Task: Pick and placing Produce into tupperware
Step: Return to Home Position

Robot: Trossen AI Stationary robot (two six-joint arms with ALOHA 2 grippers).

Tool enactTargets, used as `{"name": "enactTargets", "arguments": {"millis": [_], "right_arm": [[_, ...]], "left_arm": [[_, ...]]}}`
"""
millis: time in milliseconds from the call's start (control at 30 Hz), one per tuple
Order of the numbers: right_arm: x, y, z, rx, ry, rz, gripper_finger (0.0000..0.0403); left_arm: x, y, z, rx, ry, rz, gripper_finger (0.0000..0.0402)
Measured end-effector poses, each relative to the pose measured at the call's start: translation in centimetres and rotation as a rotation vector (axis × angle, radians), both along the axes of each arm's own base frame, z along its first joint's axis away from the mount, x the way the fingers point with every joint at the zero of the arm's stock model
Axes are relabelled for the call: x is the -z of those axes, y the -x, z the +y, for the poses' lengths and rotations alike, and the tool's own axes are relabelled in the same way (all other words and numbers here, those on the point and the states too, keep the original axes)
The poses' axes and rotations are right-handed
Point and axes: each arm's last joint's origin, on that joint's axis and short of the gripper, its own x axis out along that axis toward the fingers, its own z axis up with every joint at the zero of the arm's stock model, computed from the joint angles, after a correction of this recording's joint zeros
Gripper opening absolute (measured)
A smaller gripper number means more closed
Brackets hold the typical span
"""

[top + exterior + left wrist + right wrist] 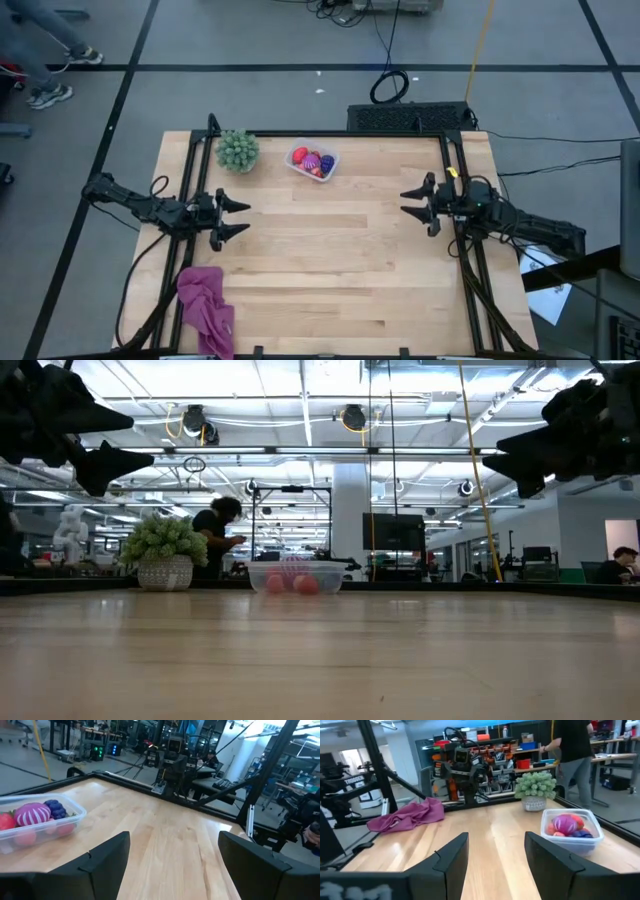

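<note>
Both arms sit at the side edges of the desk [340, 260], so the return home looks nearly done (my read). Left gripper [246, 218] and right gripper [405, 202] each have fingers spread wide, nothing held. To finish clean: stay level, no sweep toward the far edge. Produce [312, 162] lies inside the tub [334, 160] near that edge, plant [237, 150] just beside it. Cloth [205, 308] at the near left corner; nothing blocks either arm.
</note>
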Motion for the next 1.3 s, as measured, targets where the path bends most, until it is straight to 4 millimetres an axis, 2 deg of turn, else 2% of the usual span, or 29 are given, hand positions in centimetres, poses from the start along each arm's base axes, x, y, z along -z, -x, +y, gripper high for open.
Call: {"name": "enactTargets", "arguments": {"millis": [233, 400, 1300], "right_arm": [[-0.01, -0.11, 0.55, -0.056, 0.047, -0.001, 0.0183], [-0.09, -0.11, 0.55, -0.056, 0.053, -0.008, 0.0183], [-0.16, -0.11, 0.55, -0.053, 0.055, -0.017, 0.0183]], "left_arm": [[-0.21, -0.01, -0.01, 0.003, 0.009, -0.021, 0.0308], [-0.22, -0.01, -0.02, 0.004, 0.059, -0.026, 0.0308], [-0.23, -0.01, -0.02, 0.004, 0.050, -0.025, 0.0308]]}}
